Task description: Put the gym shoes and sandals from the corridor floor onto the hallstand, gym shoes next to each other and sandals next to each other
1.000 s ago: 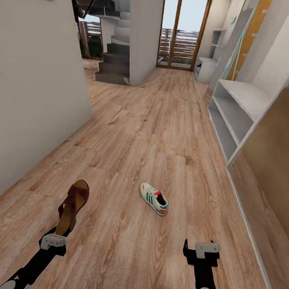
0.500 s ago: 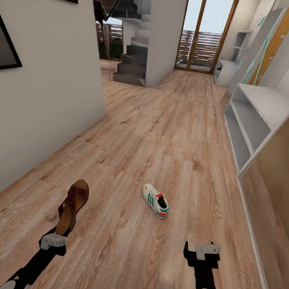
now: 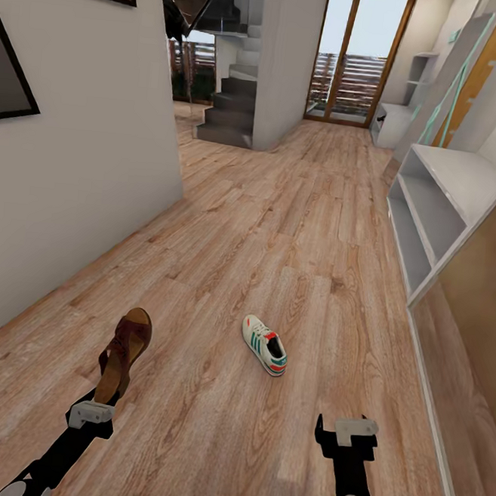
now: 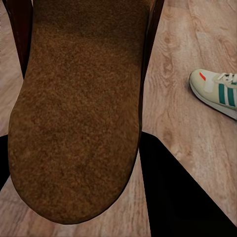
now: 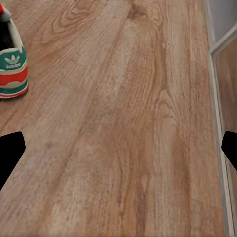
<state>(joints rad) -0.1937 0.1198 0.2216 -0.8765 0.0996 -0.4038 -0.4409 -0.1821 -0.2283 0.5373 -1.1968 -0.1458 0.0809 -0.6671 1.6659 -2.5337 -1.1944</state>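
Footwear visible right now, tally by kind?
Sandals: 1, the brown sandal held upright in the left hand
Gym shoes: 1, the white sneaker with green stripes lying on the wood floor
Total: 2

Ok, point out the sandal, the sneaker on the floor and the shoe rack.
sandal [image 3: 124,354], head view, on its brown straps.
sneaker [image 3: 264,344], head view, on its striped side.
shoe rack [image 3: 461,176], head view, on its flat top.
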